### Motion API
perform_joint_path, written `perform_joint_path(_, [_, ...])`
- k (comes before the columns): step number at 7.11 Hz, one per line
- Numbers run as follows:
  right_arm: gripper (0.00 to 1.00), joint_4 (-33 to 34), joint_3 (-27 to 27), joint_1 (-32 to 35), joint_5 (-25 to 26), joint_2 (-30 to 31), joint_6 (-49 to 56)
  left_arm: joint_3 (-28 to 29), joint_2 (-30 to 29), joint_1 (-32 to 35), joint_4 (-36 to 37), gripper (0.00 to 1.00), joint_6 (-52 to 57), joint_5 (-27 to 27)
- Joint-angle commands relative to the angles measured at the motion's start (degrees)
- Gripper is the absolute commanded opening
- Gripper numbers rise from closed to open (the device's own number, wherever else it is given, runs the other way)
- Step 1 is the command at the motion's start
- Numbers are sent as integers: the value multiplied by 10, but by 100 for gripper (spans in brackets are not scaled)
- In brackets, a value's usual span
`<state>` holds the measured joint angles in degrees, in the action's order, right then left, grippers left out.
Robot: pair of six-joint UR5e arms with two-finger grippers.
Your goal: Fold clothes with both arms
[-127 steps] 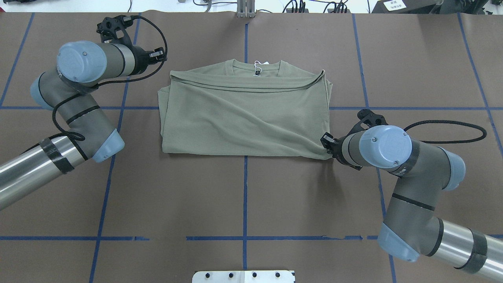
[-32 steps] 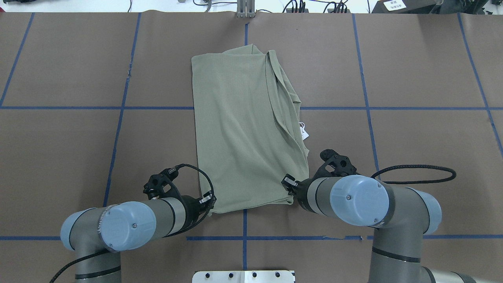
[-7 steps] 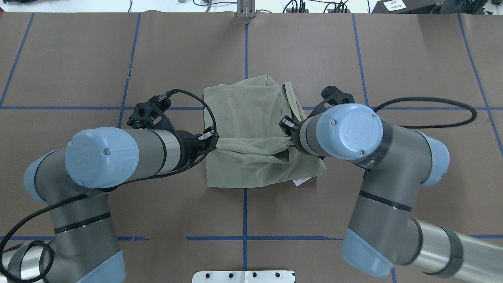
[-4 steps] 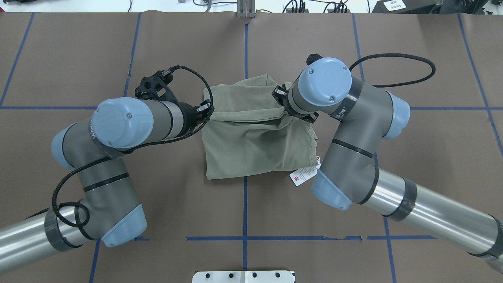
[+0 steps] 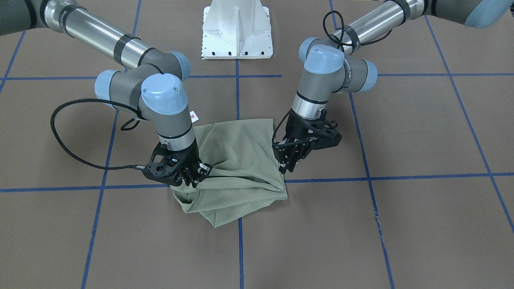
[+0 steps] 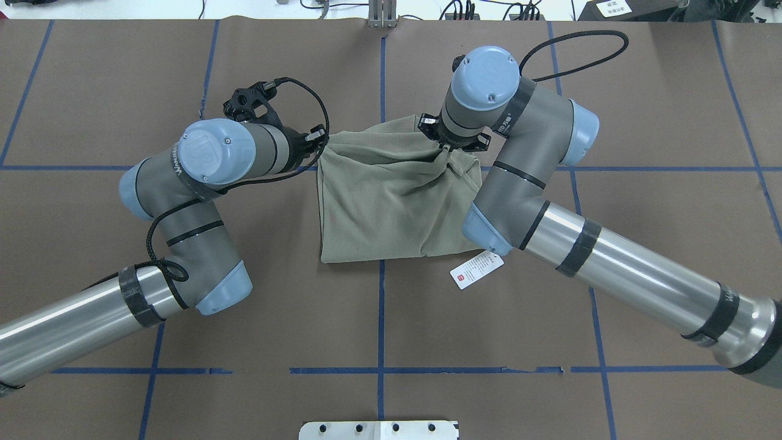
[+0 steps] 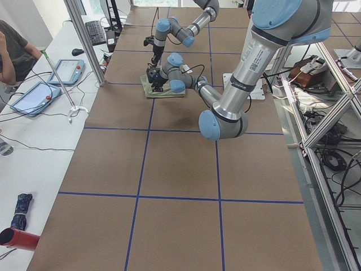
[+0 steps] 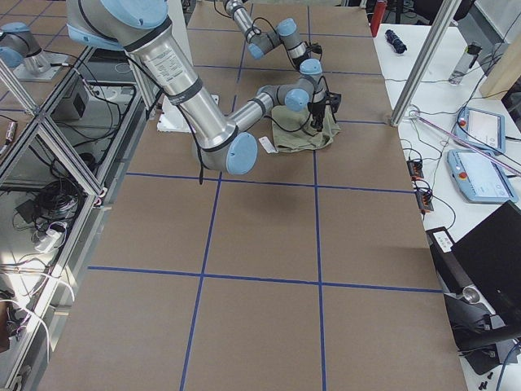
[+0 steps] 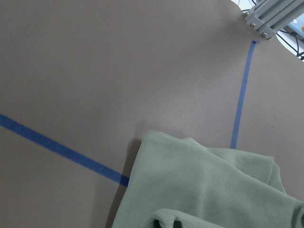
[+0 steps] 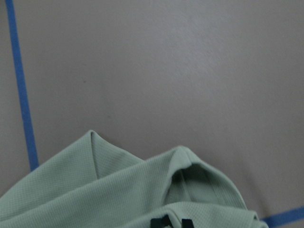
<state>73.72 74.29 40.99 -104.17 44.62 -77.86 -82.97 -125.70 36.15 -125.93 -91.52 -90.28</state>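
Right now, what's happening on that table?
Both arms are mid-fold on the green shirt. The left arm and right arm each have jaws just starting to open above it, cloth bunched and not yet laid flat. The white hang tag sticks out on the near side.

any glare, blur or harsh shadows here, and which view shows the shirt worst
Overhead exterior: even light, only soft shadows, the shirt sharp, a bright sheen along the right arm. Exterior left: worst, the shirt is tiny and far off. Both wrist views: close and slightly soft, shirt cut off at the bottom edge.
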Motion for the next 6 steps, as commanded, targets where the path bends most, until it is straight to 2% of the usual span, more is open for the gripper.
perform_joint_path(1, [100, -15, -42, 70, -85, -25, 99, 21, -3, 13, -25, 49, 19, -3])
perform_joint_path(3, [100, -13, -38, 74, -98, -20, 113, 10, 1, 20, -23, 49, 22, -22])
perform_joint_path(4, [91, -7, 0, 56, -98, -3, 98, -12, 13, 43, -22, 49, 52, -77])
perform_joint_path(5, [2, -6, 38, 38, -91, 16, 37, -60, 46, 58, -21, 49, 79, -97])
perform_joint_path(6, [0, -5, 55, 15, -85, 27, 29, -83, 62, 70, -19, 49, 100, -113])
